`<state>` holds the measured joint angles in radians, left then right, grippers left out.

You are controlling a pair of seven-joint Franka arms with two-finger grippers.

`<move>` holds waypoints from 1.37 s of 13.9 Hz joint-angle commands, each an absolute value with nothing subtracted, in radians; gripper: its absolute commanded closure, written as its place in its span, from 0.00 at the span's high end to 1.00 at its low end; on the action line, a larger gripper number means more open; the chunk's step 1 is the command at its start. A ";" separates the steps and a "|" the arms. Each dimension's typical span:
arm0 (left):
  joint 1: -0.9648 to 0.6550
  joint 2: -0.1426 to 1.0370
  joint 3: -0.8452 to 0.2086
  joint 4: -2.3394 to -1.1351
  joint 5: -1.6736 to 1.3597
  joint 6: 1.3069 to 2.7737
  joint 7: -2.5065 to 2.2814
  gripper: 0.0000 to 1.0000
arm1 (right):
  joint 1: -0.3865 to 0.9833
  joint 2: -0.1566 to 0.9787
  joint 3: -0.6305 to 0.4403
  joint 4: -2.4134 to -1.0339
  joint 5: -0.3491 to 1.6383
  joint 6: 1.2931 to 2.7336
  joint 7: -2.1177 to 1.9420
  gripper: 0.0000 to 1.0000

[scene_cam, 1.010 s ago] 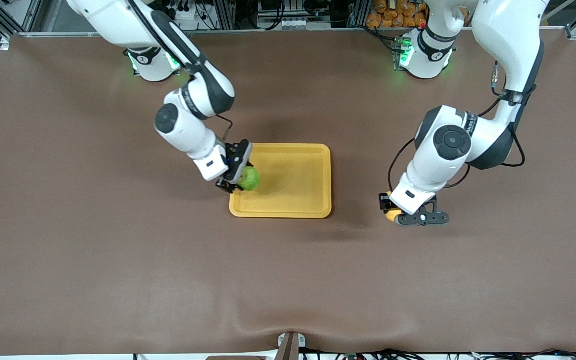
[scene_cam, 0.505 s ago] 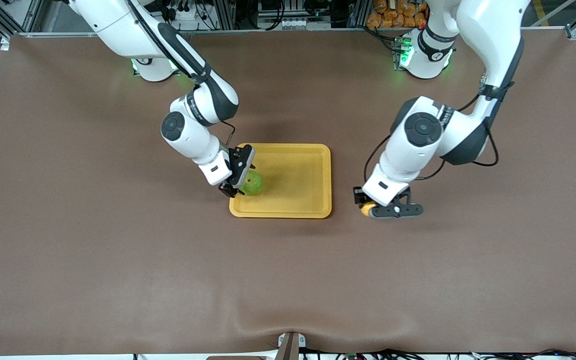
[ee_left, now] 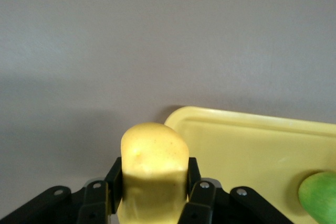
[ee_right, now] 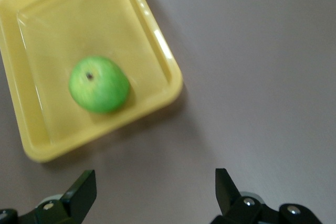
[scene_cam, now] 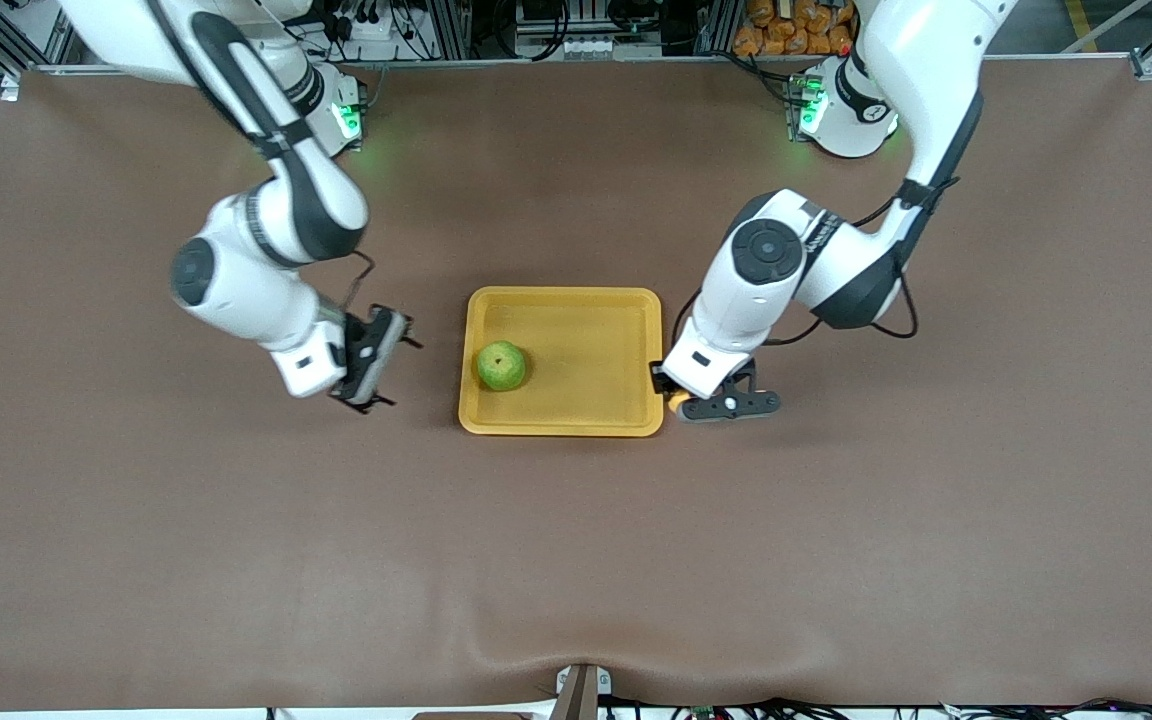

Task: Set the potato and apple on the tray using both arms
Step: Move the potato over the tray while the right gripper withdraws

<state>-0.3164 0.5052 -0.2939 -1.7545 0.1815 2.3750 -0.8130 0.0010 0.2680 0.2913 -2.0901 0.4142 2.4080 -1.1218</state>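
- I see the green apple [scene_cam: 501, 366] lying in the yellow tray [scene_cam: 586, 420], toward the right arm's end of it.
- My right pincer [scene_cam: 377, 358] hangs spread wide and empty over the brown counter [scene_cam: 576, 560] beside the tray.
- My left pincer [scene_cam: 684, 403] is clamped on the yellow potato [ee_left: 154, 166], just beside the tray's rim at the left arm's end.
- Aluminium framing and cables line the counter's edge by the bases.

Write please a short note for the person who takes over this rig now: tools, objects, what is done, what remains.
Left tool: shut on the potato, at the tray edge toward the left arm's end.
Right tool: open, empty, over the table beside the tray.
Apple: lying in the tray.
Done: apple placed.
Left: bring the potato over the tray and release it.
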 commanded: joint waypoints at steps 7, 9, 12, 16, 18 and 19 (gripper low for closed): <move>-0.465 0.660 -0.247 -1.647 0.218 2.368 -0.974 0.00 | -0.132 0.089 0.268 -2.060 0.278 2.192 -0.972 1.00; -0.468 0.679 -0.241 -1.649 0.311 2.368 -1.004 0.00 | -0.147 0.054 0.265 -2.001 0.200 2.072 -0.881 1.00; -0.489 0.706 -0.242 -1.643 0.380 2.368 -1.057 0.00 | -0.152 0.049 0.215 -1.823 0.129 1.841 -0.733 1.00; -0.494 0.709 -0.242 -1.643 0.385 2.368 -1.057 0.00 | -0.032 0.032 -0.012 -1.713 0.052 1.738 -0.700 1.00; -0.491 0.710 -0.242 -1.643 0.384 2.367 -1.057 0.16 | -0.017 -0.012 -0.070 -1.715 0.055 1.740 -0.628 1.00; -0.492 0.715 -0.242 -1.643 0.385 2.368 -1.054 0.48 | -0.017 -0.021 -0.081 -1.715 0.055 1.735 -0.592 1.00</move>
